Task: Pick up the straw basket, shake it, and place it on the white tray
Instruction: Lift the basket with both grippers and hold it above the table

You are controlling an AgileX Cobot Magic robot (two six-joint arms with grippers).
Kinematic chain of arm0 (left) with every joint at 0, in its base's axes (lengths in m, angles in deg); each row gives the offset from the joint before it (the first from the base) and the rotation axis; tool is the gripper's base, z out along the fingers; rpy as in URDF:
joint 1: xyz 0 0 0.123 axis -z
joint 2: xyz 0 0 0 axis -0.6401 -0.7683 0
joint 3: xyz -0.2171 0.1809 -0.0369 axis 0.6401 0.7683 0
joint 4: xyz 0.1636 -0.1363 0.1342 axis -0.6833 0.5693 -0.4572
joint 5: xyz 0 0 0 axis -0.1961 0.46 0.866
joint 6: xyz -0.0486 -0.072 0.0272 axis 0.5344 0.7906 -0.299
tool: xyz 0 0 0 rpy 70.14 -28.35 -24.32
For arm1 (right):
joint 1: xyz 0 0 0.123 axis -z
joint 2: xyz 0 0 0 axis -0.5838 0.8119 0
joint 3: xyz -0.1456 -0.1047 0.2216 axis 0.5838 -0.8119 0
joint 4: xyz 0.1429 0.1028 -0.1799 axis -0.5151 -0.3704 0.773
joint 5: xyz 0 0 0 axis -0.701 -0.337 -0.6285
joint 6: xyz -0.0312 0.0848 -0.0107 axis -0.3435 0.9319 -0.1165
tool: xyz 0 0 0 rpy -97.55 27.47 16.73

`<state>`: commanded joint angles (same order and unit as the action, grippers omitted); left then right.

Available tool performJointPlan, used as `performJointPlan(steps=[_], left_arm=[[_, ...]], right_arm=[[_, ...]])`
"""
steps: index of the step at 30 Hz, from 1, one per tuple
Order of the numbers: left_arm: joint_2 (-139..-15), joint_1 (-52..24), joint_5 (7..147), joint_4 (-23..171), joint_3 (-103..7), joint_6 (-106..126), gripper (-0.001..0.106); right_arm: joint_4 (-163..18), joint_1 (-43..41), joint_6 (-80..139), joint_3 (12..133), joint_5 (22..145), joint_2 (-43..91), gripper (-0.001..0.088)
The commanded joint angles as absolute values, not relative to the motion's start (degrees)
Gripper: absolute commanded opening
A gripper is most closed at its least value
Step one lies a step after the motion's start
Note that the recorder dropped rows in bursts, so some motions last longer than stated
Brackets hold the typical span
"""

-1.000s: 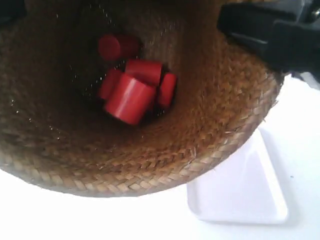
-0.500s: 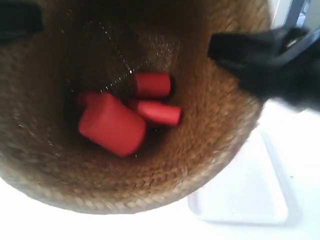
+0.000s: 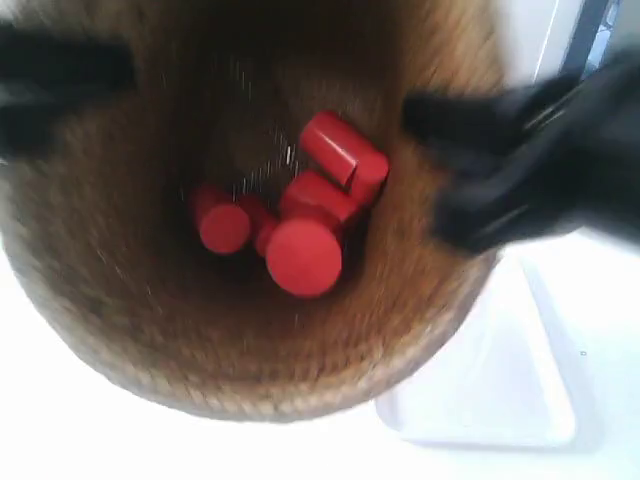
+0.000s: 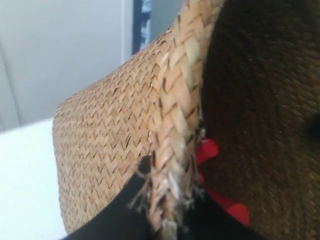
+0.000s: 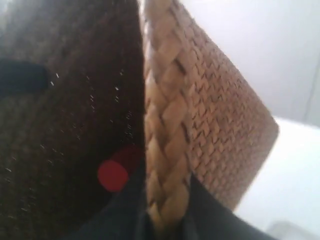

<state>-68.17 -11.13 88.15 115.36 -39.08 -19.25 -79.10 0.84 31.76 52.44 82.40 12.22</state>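
Observation:
The straw basket (image 3: 130,330) fills the exterior view, held up close to the camera and blurred by motion, with several red cylinders (image 3: 303,257) loose on its dark bottom. My left gripper (image 4: 167,207) is shut on the braided rim (image 4: 177,100), one finger outside, one inside. My right gripper (image 5: 165,205) is shut on the opposite rim (image 5: 162,115) the same way. In the exterior view the black arms (image 3: 530,160) show at both sides of the basket. The white tray (image 3: 500,390) lies on the white table below, at the lower right, partly hidden by the basket.
A white table surface (image 3: 60,440) lies under the basket. A white wall and a dark blue upright (image 4: 141,20) stand behind it. A red cylinder (image 5: 112,175) shows inside the basket in the right wrist view.
The basket has shifted and blurred more, and both arms moved inward in the exterior view. The red cylinders have tumbled into new places on the basket's bottom.

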Motion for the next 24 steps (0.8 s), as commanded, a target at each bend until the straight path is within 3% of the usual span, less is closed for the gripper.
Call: performJointPlan(steps=[2,5,11,15,17,20,23,24], left_arm=[[-65.3,-11.1,94.4,115.4,-42.6,-19.5,0.000],[-60.9,-11.1,97.7,115.4,-46.9,-20.5,0.000],[-66.2,-11.1,80.6,112.9,-38.9,-25.7,0.000],[-62.6,-11.1,95.2,114.6,-44.8,-23.6,0.000],[-59.5,-11.1,98.9,115.9,-47.1,-23.5,0.000],[-58.0,-11.1,92.5,115.7,-44.7,-23.5,0.000],[-63.4,-11.1,80.0,117.0,-37.7,-23.1,0.000],[-66.0,-11.1,82.1,117.5,-37.9,-21.7,0.000]], right_arm=[[-84.5,-0.7,33.8,56.0,87.1,8.5,0.0000],[-84.9,-2.7,31.7,57.7,84.7,1.2,0.0000],[-78.8,2.5,29.5,50.4,76.9,10.4,0.0000],[-87.1,0.9,35.6,56.9,89.5,6.8,0.0000],[-87.3,-0.9,35.5,58.5,89.7,1.2,0.0000],[-80.9,-1.2,34.7,56.3,84.1,-2.7,0.0000],[-72.5,1.1,33.1,50.9,78.5,4.3,0.0000],[-72.6,1.5,33.4,51.4,79.4,6.9,0.0000]])
